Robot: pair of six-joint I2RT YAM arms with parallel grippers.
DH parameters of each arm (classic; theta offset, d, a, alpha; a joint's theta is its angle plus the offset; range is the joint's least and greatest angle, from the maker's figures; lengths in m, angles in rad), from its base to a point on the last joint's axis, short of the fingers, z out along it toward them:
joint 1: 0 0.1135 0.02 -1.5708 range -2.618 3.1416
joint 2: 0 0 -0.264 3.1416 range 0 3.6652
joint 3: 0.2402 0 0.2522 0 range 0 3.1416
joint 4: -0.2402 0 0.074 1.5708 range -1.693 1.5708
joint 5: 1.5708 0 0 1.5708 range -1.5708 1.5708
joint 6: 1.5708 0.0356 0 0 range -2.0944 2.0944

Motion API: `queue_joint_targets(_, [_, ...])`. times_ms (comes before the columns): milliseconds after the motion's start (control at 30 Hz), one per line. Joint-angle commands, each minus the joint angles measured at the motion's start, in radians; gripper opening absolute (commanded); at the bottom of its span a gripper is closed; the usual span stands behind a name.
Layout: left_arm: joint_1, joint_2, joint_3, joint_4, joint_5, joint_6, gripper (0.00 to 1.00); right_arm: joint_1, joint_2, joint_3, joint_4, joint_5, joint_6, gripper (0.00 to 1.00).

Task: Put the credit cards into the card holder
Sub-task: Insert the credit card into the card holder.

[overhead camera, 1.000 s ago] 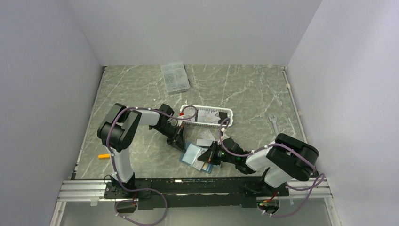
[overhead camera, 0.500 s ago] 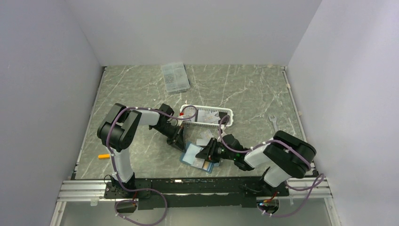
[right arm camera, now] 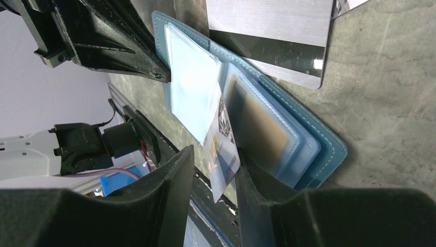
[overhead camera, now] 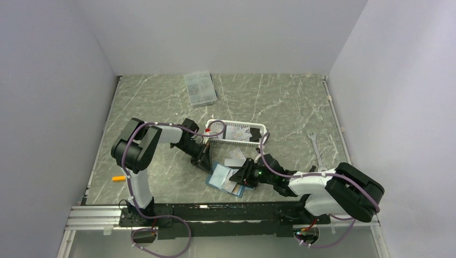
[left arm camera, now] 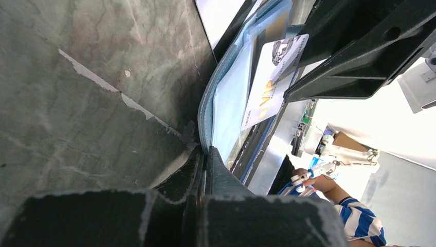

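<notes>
**Right pincer open around a card standing in the holder**

I see the card holder (overhead camera: 220, 176) lying open on the table (overhead camera: 161, 102), near the front edge and between the two arms. Its pale blue slotted inside faces up.

My left pincer (left arm camera: 204, 154) is closed. From its wrist camera, the holder's teal rim runs straight in between the tips, so I read it as pinching that edge.

My right pincer (right arm camera: 215, 177) comes in from the other side with its jaws apart. A printed card (right arm camera: 222, 154) sits between them, tilted. Its far end is tucked in among the holder's sleeves and its near end sticks out. There is a clear gap between the card and the finger on the left of that view. I cannot tell whether the other finger touches it.

A gold card (right arm camera: 257, 128) shows through one of the holder's sleeves. A grey card (right arm camera: 272, 31) with a black stripe lies flat on the table at the holder's far edge.

The white basket (overhead camera: 236, 130) is just beyond the holder. A clear box (overhead camera: 200, 87) sits further back. A wrench (overhead camera: 313, 141) lies off to the right, well apart from the rest.
</notes>
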Motion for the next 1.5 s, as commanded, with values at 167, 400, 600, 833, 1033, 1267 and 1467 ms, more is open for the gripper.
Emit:
queue_joint_targets(167, [0.005, -0.01, -0.002, 0.011, 0.023, 0.016, 0.0, -0.005, -0.016, -0.014, -0.073, 0.003, -0.008, 0.24])
queue_joint_targets(400, [0.005, -0.008, -0.005, 0.013, 0.018, 0.013, 0.0, -0.009, -0.101, -0.043, -0.089, 0.032, 0.01, 0.0])
queue_joint_targets(600, [0.005, -0.005, -0.009, 0.022, 0.002, 0.006, 0.0, -0.008, -0.076, -0.053, -0.025, 0.058, 0.032, 0.0])
queue_joint_targets(833, [0.006, 0.012, -0.024, 0.052, -0.024, -0.035, 0.0, 0.0, -0.123, -0.102, 0.04, 0.157, 0.079, 0.0])
queue_joint_targets(1033, [0.002, -0.003, -0.042, 0.144, -0.011, -0.119, 0.0, 0.032, -0.135, -0.118, 0.095, 0.246, 0.092, 0.0])
queue_joint_targets(1267, [-0.012, 0.003, -0.039, 0.162, -0.018, -0.145, 0.0, 0.044, -0.109, -0.135, 0.165, 0.276, 0.1, 0.0])
queue_joint_targets(1467, [-0.013, 0.004, -0.041, 0.159, -0.007, -0.145, 0.0, 0.053, -0.026, -0.125, 0.217, 0.265, 0.103, 0.0])
